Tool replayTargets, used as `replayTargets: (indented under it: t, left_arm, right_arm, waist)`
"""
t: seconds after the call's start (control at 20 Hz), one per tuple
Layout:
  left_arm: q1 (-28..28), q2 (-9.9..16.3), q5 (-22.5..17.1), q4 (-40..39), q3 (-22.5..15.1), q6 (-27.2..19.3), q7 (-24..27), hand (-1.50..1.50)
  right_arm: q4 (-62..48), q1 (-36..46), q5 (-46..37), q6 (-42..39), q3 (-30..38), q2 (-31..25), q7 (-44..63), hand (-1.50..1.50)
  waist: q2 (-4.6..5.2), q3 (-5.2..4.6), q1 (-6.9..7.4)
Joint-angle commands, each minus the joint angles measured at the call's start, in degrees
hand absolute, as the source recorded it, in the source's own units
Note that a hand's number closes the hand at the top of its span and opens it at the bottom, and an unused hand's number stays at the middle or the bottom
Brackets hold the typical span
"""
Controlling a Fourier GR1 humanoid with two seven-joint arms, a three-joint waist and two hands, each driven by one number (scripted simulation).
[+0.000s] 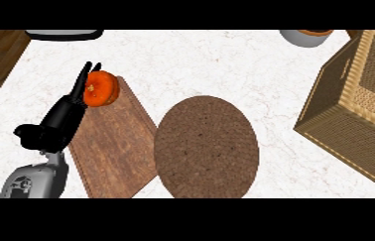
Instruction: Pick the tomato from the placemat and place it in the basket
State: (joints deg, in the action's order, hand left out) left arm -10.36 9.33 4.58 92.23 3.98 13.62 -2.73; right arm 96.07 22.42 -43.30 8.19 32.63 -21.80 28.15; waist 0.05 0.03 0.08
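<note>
Tomato [101,88] touching L hand [64,117], fingers straight

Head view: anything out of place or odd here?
Yes. The tomato sits at the far end of the wooden board, against the left hand, not on the round placemat. The basket is far right. Nothing spilled.

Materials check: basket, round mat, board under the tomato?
Basket: woven wicker or rattan by the look, tan, fine weave pattern on its walls. Round mat: coarse brown fibre, perhaps jute or cork, speckled matte. Board: wood, reddish-brown, visible grain, matte.
</note>
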Motion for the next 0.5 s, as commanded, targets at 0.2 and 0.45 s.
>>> replayTargets:
  t: [0.2, 0.45]
  left_arm:
    - [1.5, -1.5, 2.5, 1.0, -2.1, -1.1, 0.6, 0.0]
    - [-2.3, 0.8, -1.1, -2.0, 2.0, 1.2, -0.2, 0.0]
  right_arm:
    - [-11.8, 0.4, 0.0, 16.3, 2.2, 1.5, -10.8, 1.5]
    - [-16.5, -0.3, 8.7, 13.2, 4.6, -5.1, -15.0, -1.5]
  waist:
    - [0.1, 0.01, 0.3]
    - [-0.02, -0.03, -0.09]
